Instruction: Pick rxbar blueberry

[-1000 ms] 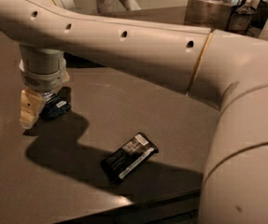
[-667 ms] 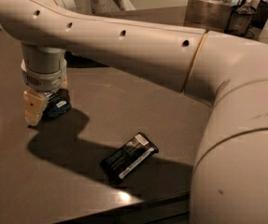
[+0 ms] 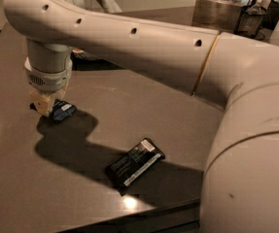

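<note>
Two wrapped bars lie on the dark grey surface (image 3: 144,106). One is the rxbar blueberry (image 3: 64,110), a small dark blue crinkled wrapper with a pale label patch, lying toward the left side, about midway between the near and far edges. The other is a longer black bar (image 3: 135,161) with a white stripe along it, lying at a slant nearer the front and to the right, well apart from the blue one. Both carry pale print, but none of it can be read.

There is one robot arm (image 3: 144,42), cream-white, reaching in from the right and across to the left, with its wrist pointing down at a slight tilt. Its single tool (image 3: 46,108) is right at the rxbar blueberry, low to the surface and covering the bar's left part. I cannot tell whether the tool is clenched on the wrapper or released.

At the far right edge stand several containers (image 3: 224,6), their labels too unclear to read.
</note>
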{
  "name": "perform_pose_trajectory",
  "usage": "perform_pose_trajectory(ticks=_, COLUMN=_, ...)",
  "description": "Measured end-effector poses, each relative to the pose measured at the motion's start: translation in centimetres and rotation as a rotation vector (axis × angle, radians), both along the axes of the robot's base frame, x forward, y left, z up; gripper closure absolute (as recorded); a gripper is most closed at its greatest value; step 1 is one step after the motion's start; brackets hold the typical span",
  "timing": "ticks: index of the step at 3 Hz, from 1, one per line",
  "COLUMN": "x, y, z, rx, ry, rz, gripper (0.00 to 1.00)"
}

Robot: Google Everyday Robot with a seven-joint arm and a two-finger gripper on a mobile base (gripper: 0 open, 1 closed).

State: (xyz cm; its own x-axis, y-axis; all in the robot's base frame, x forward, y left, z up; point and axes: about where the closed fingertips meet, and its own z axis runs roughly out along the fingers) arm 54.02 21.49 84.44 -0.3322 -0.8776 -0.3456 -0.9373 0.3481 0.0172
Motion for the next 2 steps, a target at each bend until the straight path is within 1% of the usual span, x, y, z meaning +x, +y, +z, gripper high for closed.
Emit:
perform_pose_trajectory(ticks=1, x=0.5, y=-1.4, z=1.6, rx=0.050, ry=0.004, rz=-0.016, gripper=1.00)
perform_pose_trajectory(ticks=2, x=1.2, y=-3.4, z=4.4, rx=0.135, ry=0.007, rz=-0.021, gripper=1.00)
